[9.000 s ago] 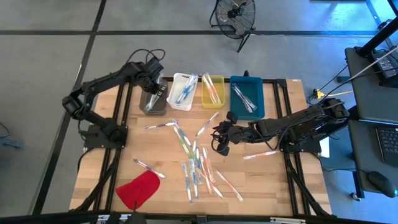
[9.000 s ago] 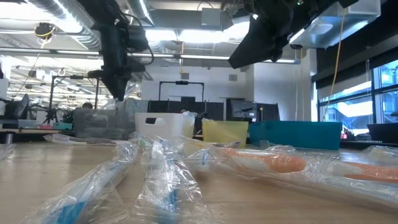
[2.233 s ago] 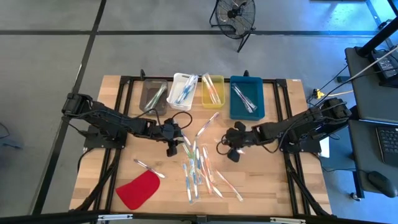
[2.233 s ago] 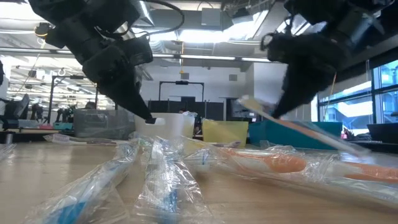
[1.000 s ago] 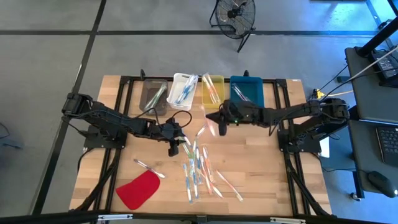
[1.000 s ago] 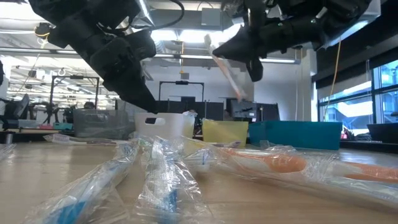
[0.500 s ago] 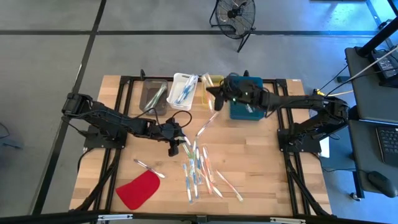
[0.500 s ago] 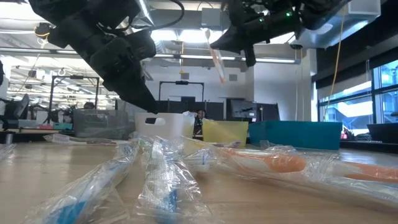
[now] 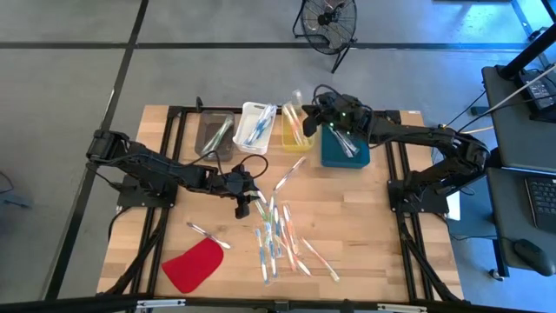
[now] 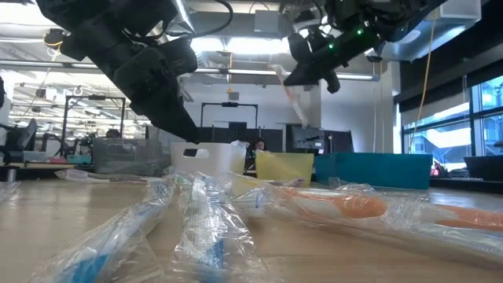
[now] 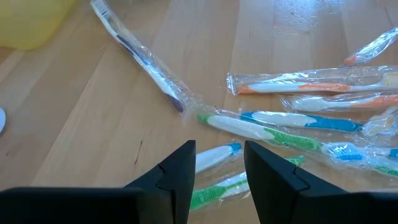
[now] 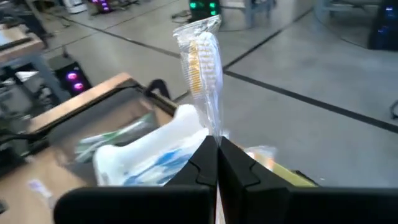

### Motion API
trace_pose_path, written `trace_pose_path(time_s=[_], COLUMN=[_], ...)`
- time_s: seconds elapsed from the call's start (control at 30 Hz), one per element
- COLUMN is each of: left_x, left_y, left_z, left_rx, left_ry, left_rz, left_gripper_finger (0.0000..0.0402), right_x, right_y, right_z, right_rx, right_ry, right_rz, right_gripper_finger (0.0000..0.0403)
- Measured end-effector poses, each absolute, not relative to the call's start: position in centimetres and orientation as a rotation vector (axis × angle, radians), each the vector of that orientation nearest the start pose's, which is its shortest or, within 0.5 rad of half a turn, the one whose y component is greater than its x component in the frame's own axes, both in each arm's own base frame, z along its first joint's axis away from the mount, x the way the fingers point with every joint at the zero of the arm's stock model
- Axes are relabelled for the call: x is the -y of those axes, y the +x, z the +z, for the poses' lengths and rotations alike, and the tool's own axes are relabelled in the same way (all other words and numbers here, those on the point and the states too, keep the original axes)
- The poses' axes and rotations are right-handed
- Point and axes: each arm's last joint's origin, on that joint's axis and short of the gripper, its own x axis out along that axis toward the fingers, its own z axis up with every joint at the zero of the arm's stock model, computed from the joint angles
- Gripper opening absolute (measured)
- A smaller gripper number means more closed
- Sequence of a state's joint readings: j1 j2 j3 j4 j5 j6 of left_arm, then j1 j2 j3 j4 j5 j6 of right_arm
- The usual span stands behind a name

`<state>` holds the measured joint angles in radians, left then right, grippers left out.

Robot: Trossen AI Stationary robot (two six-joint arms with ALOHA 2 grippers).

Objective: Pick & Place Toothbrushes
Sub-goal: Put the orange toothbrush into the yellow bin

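1. The right gripper (image 9: 311,115) hangs above the yellow bin (image 9: 296,127), fingers pinched tight on a wrapped toothbrush (image 12: 203,68) with orange bristles.
2. The left gripper (image 9: 244,205) sits low at the far edge of the toothbrush pile (image 9: 276,233), well forward of the yellow bin, fingers (image 11: 180,174) partly parted and holding nothing.
3. More wrapped brushes lie in the white bin (image 9: 257,125) beside the yellow one.

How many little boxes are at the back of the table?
4, in a row along the far edge: a grey bin, then a white bin, then a yellow bin, then a blue bin. None look hidden.
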<state>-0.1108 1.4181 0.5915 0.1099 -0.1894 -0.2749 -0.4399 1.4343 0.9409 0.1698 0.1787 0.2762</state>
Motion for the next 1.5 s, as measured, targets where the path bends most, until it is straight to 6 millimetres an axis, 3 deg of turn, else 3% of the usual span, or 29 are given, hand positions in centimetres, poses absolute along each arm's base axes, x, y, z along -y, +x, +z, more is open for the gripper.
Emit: trace_pose_path(time_s=[0.4, 0.97, 1.5], left_x=[2.4, 2.4, 2.4], left_y=[26.1, 26.1, 26.1], left_z=[16.2, 16.2, 16.2], left_rx=[-0.692, -0.692, -0.692], left_ry=[-0.156, -0.158, -0.159], left_rz=[0.172, 0.173, 0.173], left_gripper_finger=[0.0132, 0.0132, 0.0132], right_x=[16.5, 17.7, 18.3], right_y=[28.5, 30.6, 31.5], right_z=[25.6, 20.2, 16.6], right_rx=[-0.260, -0.371, -0.451], right_ry=[0.358, 0.433, 0.470], right_rz=[-0.713, -0.721, -0.748], right_gripper_finger=[0.0002, 0.0002, 0.0002])
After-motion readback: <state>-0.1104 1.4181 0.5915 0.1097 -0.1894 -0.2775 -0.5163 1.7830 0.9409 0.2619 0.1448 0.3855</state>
